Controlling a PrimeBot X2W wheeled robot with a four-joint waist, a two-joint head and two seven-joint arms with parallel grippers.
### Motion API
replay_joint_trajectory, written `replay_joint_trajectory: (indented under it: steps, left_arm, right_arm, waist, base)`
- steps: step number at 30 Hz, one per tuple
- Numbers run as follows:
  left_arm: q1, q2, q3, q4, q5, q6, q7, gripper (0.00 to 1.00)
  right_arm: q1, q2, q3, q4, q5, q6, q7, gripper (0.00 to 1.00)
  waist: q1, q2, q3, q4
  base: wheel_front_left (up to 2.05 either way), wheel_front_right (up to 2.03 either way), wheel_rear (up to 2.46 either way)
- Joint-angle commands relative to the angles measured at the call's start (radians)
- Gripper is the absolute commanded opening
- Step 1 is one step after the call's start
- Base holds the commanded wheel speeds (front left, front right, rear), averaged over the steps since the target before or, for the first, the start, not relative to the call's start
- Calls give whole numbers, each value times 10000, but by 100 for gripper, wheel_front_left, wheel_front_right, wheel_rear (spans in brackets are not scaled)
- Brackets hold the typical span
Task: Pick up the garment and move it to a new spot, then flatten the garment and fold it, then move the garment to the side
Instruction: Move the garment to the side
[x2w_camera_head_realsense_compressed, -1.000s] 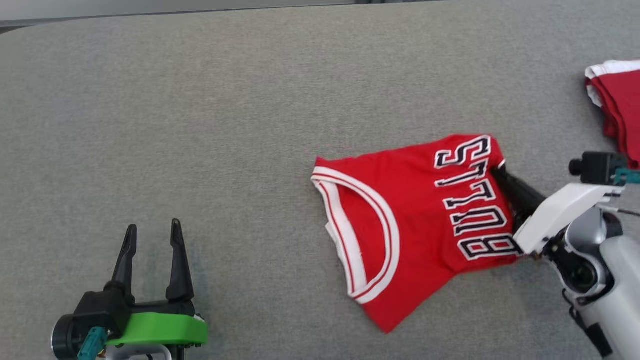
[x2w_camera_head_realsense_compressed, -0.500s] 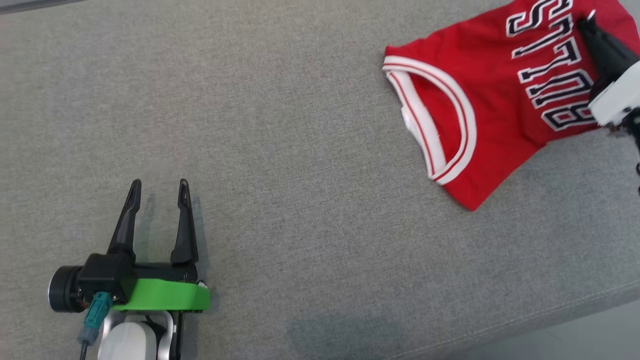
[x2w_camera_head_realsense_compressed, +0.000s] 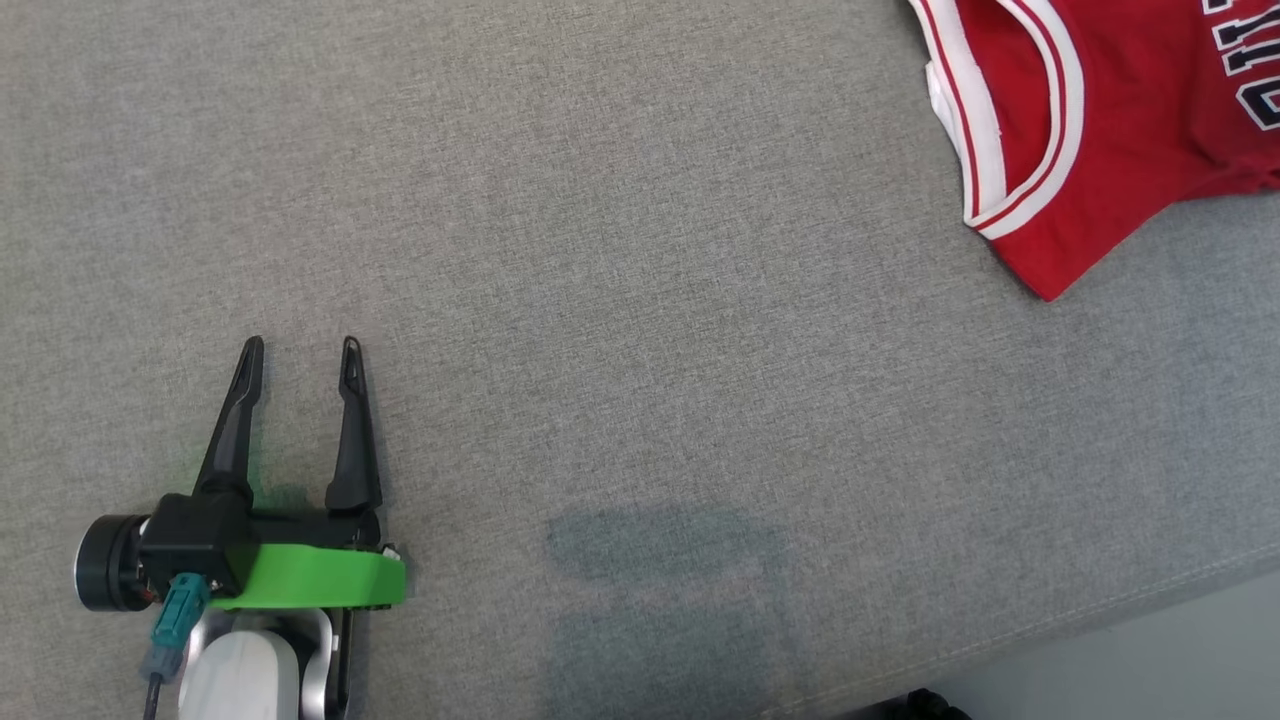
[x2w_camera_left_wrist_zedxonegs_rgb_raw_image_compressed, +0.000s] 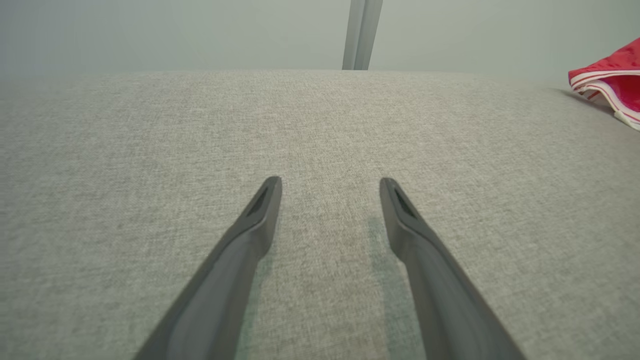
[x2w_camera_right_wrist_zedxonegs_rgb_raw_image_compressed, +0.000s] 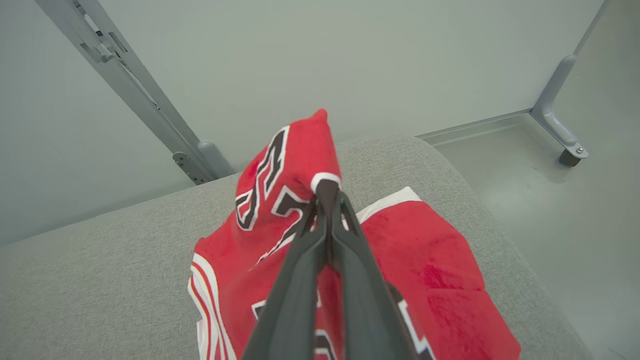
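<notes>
Much of the garment (x2w_camera_head_realsense_compressed: 1140, 150) is cropped; right fingers (x2w_camera_right_wrist_zedxonegs_rgb_raw_image_compressed: 300, 285) pinch it.

Shows a counter (x2w_camera_head_realsense_compressed: 640, 300) covered in grey woven fabric, with a stitched seam (x2w_camera_head_realsense_compressed: 1100, 612) along its near edge, a darker shadow patch (x2w_camera_head_realsense_compressed: 660, 540) at the lower middle, and pale floor (x2w_camera_head_realsense_compressed: 1180, 655) beyond that edge. Behind the counter, gives a plain pale grey-green wall (x2w_camera_right_wrist_zedxonegs_rgb_raw_image_compressed: 350, 50) with a grey metal post (x2w_camera_right_wrist_zedxonegs_rgb_raw_image_compressed: 135, 95) slanting up across it. Off the counter's rounded corner, adds a second post's bolted foot (x2w_camera_right_wrist_zedxonegs_rgb_raw_image_compressed: 562, 135) standing on the floor.
</notes>
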Motion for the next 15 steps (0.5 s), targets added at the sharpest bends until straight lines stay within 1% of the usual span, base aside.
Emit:
replay_joint_trajectory:
  steps: [1, 6, 7, 8, 9, 10, 12, 15]
  left_arm:
    - [72, 25, 62, -28, 92, -12, -26, 100]
    - [80, 25, 59, 3, 151, -30, -26, 100]
    - [46, 25, 41, 16, 158, -39, -26, 100]
    - [12, 25, 11, 36, 156, -46, -26, 100]
    - [-22, 25, -35, 59, 141, -53, -26, 100]
    - [-54, 25, -69, 73, 116, -54, -26, 100]
    - [-43, 25, -154, 90, 4, -4, -26, 100]
    - [138, 25, -239, 67, -146, 102, -26, 100]
  right_arm:
    - [-148, -89, -76, 77, -167, 0, 144, 0]
    - [-308, -170, -369, 542, -568, 0, 425, 0]
    - [-357, -185, -473, 706, -772, 0, 289, 6]
    - [-400, -218, -549, 868, -1043, 0, 142, 39]
    - [-414, -332, -730, 1186, -1479, -4, -60, 39]
    - [-435, -353, -866, 1443, -1804, -5, -229, 100]
    - [-565, -291, -1192, 1859, -2560, -4, -816, 100]
    - [-525, -221, -1461, 2086, -3453, 1, -1805, 100]
  waist:
    - [-2, 0, -27, 12]
    - [-2, 0, -122, 36]
    - [-2, 0, -138, 52]
    - [-2, 0, -160, 79]
    - [-2, 0, -184, 125]
    - [-2, 0, -216, 172]
    - [-2, 0, -326, 297]
    - [-2, 0, -547, 487]
  base:
    - [0, 0, 0]
    - [0, 0, 0]
    - [0, 0, 0]
    - [0, 0, 0]
    - [0, 0, 0]
    - [0, 0, 0]
    - [0, 0, 0]
    - [0, 0, 0]
